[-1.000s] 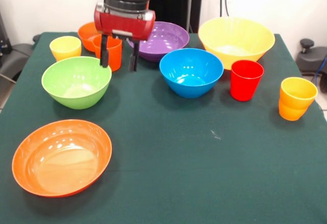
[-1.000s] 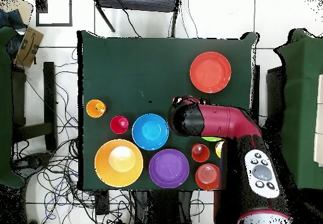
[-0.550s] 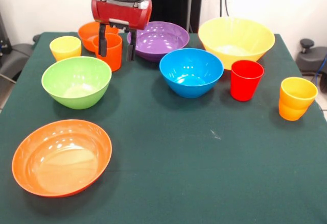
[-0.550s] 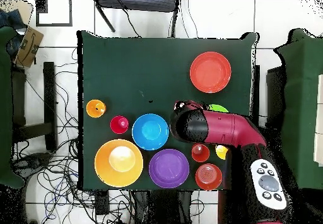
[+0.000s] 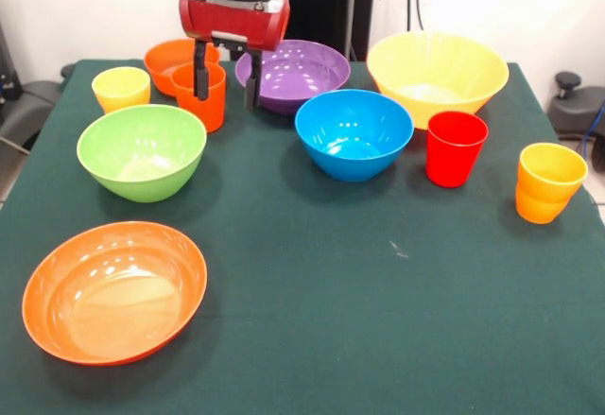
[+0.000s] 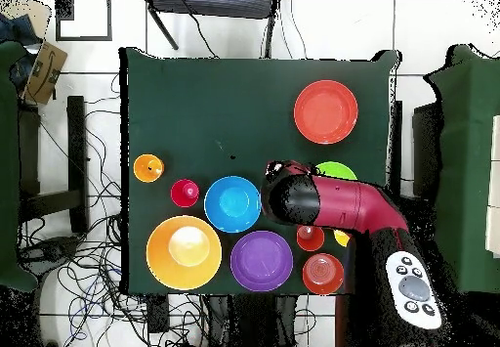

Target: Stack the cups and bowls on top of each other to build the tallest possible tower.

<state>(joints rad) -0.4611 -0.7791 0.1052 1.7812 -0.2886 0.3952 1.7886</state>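
- At the far left of the front view we see the pale yellow cup in the upper left, the green bowl below it, and the wide orange bowl in the lower left of the desk; none of these three has shifted over the last second.
- Just right of them, the orange cup stands in front of the small orange bowl. The gripper has drifted a little rightward and slightly up since half a second ago.
- Its fingers are spread wide and hold nothing. One finger now hangs over the orange cup's rim, and the other hangs in front of the purple bowl; we cannot tell whether the first touches the cup.
- We judge that this shift takes the fingers off a clean straddle of the orange cup, so the grasp is not yet made and no stacking has begun.
- In the middle, the blue bowl sits untouched, with the large yellow bowl up and to its right.
- Further right the red cup stands just beside the blue bowl, and the amber cup stands alone near the right edge.
- Overhead, the arm covers most of the green bowl and the cups near it, so that view adds little on the grasp.
- Every cup and bowl rests singly on the desk, so the whole tower is still to build.
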